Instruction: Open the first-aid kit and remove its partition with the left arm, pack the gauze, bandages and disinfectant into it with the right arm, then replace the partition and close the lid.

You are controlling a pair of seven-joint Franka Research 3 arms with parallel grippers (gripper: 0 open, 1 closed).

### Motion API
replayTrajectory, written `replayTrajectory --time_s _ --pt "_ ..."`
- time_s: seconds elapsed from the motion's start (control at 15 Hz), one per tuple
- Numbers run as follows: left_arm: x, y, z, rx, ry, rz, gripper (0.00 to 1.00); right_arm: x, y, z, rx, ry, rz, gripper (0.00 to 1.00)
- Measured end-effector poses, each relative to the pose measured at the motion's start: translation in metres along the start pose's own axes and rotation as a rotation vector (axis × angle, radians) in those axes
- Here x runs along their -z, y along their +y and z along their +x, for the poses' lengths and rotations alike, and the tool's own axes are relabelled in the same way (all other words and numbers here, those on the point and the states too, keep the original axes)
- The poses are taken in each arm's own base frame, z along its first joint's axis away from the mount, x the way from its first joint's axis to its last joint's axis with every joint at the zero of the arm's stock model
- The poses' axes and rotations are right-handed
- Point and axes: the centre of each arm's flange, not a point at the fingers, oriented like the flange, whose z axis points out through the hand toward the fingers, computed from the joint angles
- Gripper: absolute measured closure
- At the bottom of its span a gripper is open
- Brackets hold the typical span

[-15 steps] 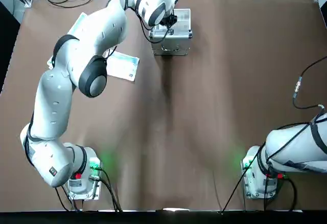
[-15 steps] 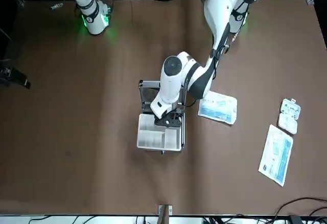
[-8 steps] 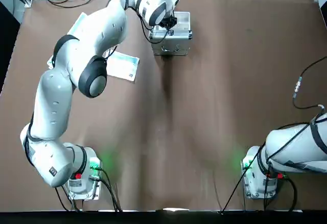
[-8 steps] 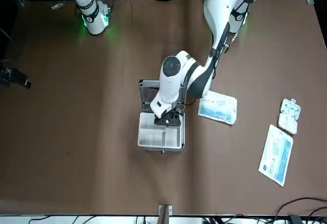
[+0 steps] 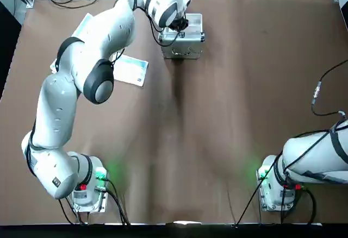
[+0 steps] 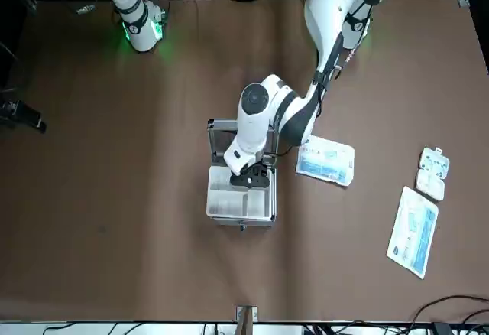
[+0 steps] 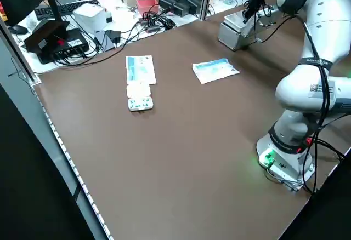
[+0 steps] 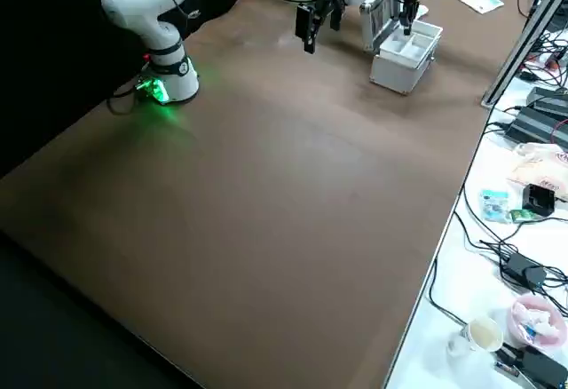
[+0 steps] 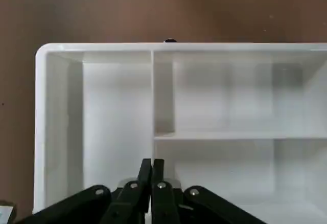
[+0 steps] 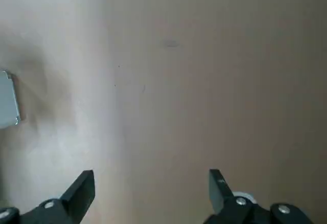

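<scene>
The silver first-aid kit [image 6: 238, 216] stands open at the far middle of the table. Its lid [image 6: 221, 132] is raised on the side facing the arms. The whitish partition [image 6: 228, 201] sits inside, with its compartments [image 9: 117, 96] showing. My left gripper [image 6: 247, 180] is at the partition, and its fingertips [image 9: 146, 166] are closed on a divider wall. My right gripper [image 10: 152, 183] is open over bare table, with that arm [image 5: 315, 156] parked near its base. The disinfectant is likely among the packs to the left of the kit.
A blue-and-white printed packet [image 6: 326, 160] lies beside the kit on my left. Farther left lie a long flat packet [image 6: 413, 232] and a small white pack [image 6: 432, 173]. Which of these is gauze or bandages I cannot tell. Cables and boxes [image 7: 164, 4] crowd the far edge.
The left gripper has shifted slightly over the partition, towards the lid. The kit, the packets and the right arm have not moved.
</scene>
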Motion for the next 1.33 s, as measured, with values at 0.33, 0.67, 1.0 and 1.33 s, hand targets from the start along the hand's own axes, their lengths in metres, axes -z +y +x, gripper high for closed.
replayTrajectory --time_s 0.33,0.67,1.0,1.33 --pt "-0.0002 -0.0018 0.0013 0.002 0.0 0.003 0.97 -0.002 -0.0001 -0.0001 0.0 -0.004 0.0 0.01" --pt "0.0002 -0.0036 0.0025 0.004 0.0 0.006 0.97 -0.0027 -0.0013 -0.0001 0.002 -0.006 0.0 0.01" --pt "0.0001 -0.0035 0.0022 0.004 -0.001 0.007 0.96 -0.0031 -0.0014 -0.0002 0.003 -0.007 0.0 0.01" --pt "-0.0009 -0.0037 0.0015 0.002 -0.006 0.011 0.96 -0.0033 -0.002 -0.0002 0.004 -0.007 0.0 0.01"
